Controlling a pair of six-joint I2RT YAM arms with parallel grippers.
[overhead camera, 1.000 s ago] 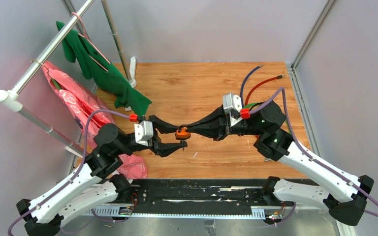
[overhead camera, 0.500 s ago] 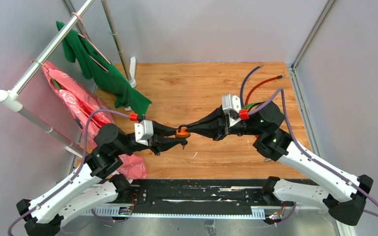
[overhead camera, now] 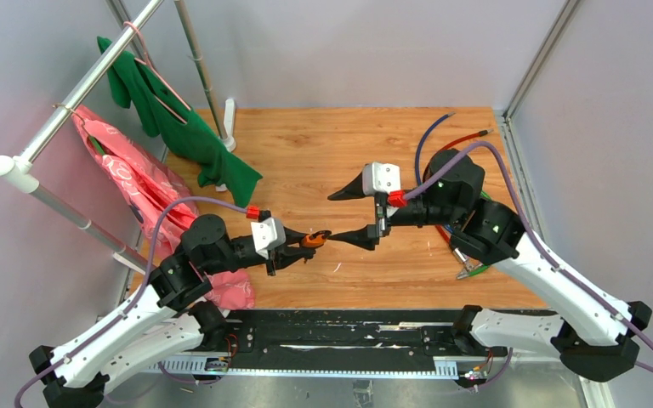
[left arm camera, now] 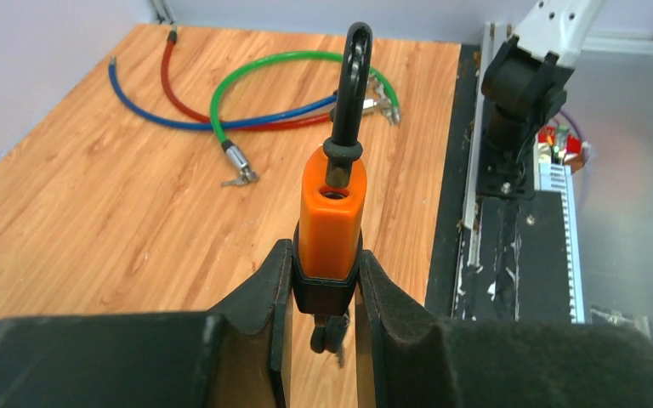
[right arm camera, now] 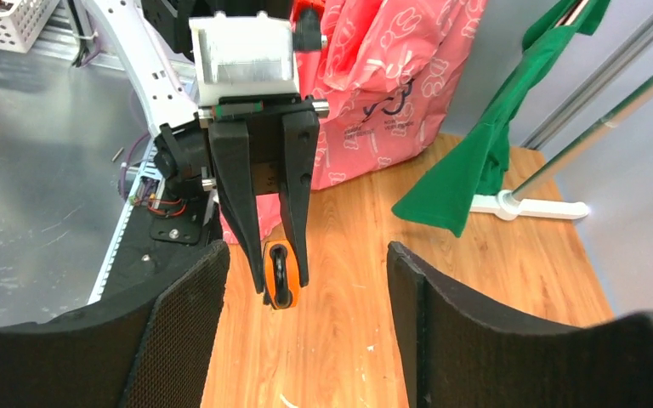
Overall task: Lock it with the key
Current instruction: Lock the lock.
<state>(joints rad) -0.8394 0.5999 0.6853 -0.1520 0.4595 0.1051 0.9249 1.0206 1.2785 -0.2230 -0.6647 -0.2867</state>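
Note:
An orange padlock (overhead camera: 312, 240) with a black shackle (left arm camera: 353, 85) is held above the wooden floor. My left gripper (overhead camera: 303, 245) is shut on the padlock's black lower end (left arm camera: 333, 212). A small dark piece (left arm camera: 330, 333), apparently the key, sticks out of the lock's underside between the fingers. The shackle points away from the left wrist. My right gripper (overhead camera: 346, 217) stands open just right of the lock and holds nothing. In the right wrist view its wide jaws (right arm camera: 306, 251) face the padlock (right arm camera: 279, 276), which hangs ahead of them and clear of both pads.
Green, blue and red cables (left arm camera: 255, 93) lie on the floor at the right, under the right arm. A rack (overhead camera: 93, 76) at the left carries a green cloth (overhead camera: 187, 127) and a pink bag (overhead camera: 136, 178). A black rail (overhead camera: 340, 336) runs along the near edge.
The right gripper let go of the padlock and opened wide. The left gripper closed on the lock and now holds it alone.

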